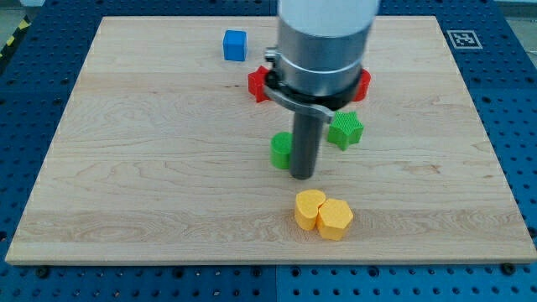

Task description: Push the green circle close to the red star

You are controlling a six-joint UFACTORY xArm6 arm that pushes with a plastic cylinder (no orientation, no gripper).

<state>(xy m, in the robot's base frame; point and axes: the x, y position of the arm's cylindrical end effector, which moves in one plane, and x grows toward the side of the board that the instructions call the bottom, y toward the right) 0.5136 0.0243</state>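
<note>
My tip (302, 176) touches the green circle block (280, 151) on its right, half hiding it. The arm covers most of the red star block (258, 85) above.

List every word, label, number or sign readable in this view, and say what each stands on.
No readable words or numbers anywhere.
One sign only: a black-and-white square fiducial marker on the blue surface beside the wooden board, at the view's top right corner; it carries a pattern, not text.
</note>
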